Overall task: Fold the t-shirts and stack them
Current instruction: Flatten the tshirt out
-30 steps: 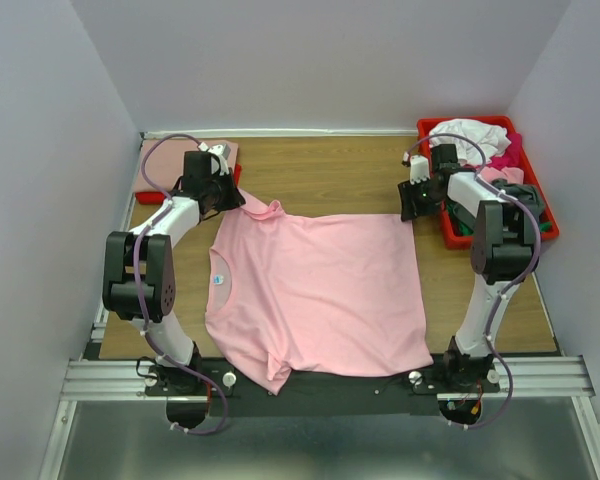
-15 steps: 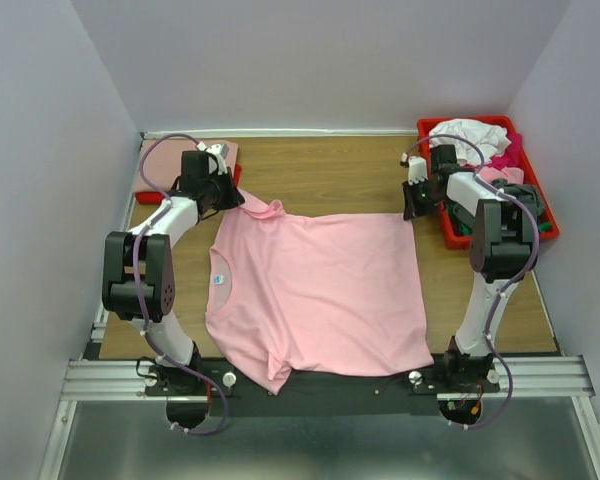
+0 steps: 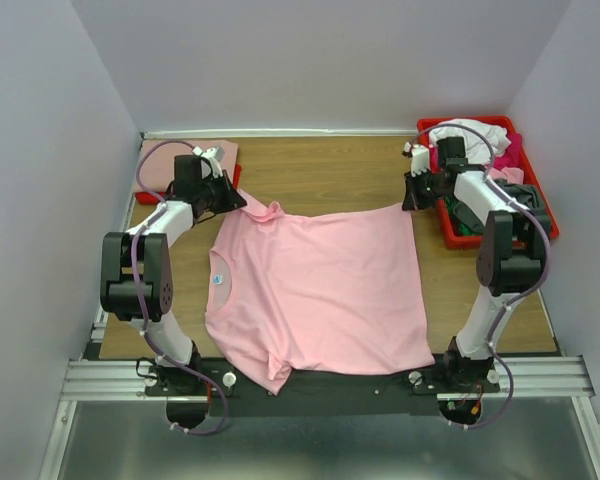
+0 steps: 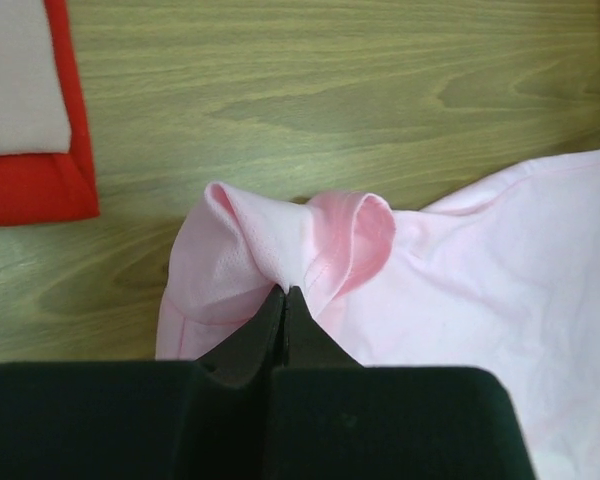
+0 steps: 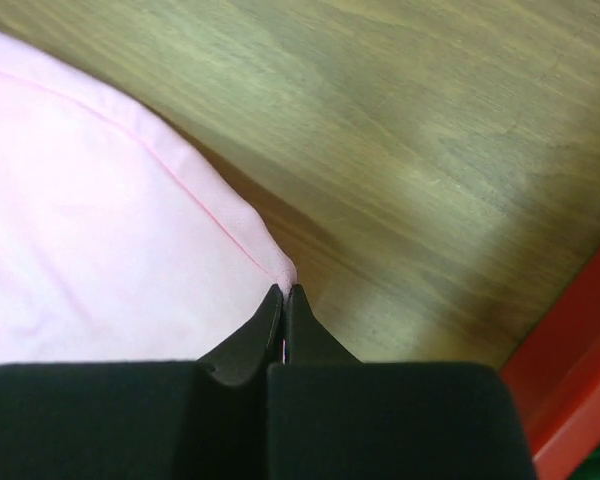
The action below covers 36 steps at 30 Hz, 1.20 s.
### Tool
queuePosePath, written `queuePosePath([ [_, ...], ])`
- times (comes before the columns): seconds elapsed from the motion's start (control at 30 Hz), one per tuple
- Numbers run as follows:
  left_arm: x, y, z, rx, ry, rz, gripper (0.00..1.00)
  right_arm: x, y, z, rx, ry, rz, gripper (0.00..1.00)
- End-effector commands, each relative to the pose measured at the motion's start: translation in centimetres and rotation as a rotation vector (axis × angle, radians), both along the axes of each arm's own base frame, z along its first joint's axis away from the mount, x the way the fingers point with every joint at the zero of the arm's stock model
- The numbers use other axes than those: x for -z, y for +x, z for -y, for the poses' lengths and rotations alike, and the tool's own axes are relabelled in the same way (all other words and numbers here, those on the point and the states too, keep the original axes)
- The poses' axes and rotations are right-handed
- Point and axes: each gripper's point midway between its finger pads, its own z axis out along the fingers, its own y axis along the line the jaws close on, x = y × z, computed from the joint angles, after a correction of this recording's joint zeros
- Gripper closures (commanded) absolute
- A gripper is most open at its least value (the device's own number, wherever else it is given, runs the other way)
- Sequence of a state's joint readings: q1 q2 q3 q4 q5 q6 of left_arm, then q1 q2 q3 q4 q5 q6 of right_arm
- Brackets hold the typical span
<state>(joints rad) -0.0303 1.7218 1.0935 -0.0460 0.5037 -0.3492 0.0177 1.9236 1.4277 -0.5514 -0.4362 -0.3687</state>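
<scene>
Looks like you're right at the start of the first fold on the light pink short-sleeved cotton t-shirt (image 3: pixel 320 290). It's lying flat in the middle of the wooden tabletop (image 3: pixel 320 170), with the neck and its small blue label (image 3: pixel 218 279) at 9 o'clock and the hem at 3. Your left end effector (image 4: pixel 283 292) is pinched shut on the bunched-up far sleeve (image 4: pixel 310 235) at about 11 o'clock. Your right end effector (image 5: pixel 283 292) is clamped on the far hem corner (image 5: pixel 278 268) at about 1 o'clock. My guess is the next move is to lift both ends together and carry that 12 o'clock edge down toward 6. Keep the cloth taut between them, because the right pinch only has a sliver of the corner and could slip. As for containers, the red plastic tray (image 3: pixel 480 119) at 2 o'clock holds a crumpled white shirt (image 3: pixel 470 133) and a magenta shirt (image 3: pixel 507 150), and light pink, dark grey and green clothes also show in it beside the arm. At 10 o'clock there's a folded salmon shirt (image 3: pixel 160 170) on a red layer (image 4: pixel 40 185), and I can't tell whether that's cloth or a tray.
</scene>
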Motion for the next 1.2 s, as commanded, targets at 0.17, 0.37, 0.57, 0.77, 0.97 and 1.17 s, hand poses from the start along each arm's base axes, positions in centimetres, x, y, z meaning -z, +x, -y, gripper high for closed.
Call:
queuePosePath([
  [0.17,-3.6,-1.5,1.6,0.073,-0.272,0.009,1.0,-3.7,-2.1,-0.9,-0.098,0.046,0.093,1.0],
  [0.37,-1.8,-2.9,1.3,0.058,-0.385,-0.119,1.0,-4.5,-2.6,-0.9,-0.106,0.039,0.115,1.0],
  [0.57,-1.7,-3.2,0.5,0.027,-0.395,-0.125,1.0,-3.6,-3.8,-1.3,-0.123,0.063,0.088,1.0],
  [0.77,0.1,-2.8,0.6,0.028,-0.408,-0.175,0.92,-3.2,-4.0,-1.8,-0.133,0.093,0.07,1.0],
  [0.97,0.0,-1.7,1.0,0.045,-0.464,-0.193,0.96,-3.0,-4.0,-2.3,-0.142,0.12,0.061,1.0],
  [1.17,-1.8,-1.0,1.0,0.043,-0.471,-0.153,0.8,-2.8,-4.1,-2.4,-0.148,0.129,0.056,1.0],
])
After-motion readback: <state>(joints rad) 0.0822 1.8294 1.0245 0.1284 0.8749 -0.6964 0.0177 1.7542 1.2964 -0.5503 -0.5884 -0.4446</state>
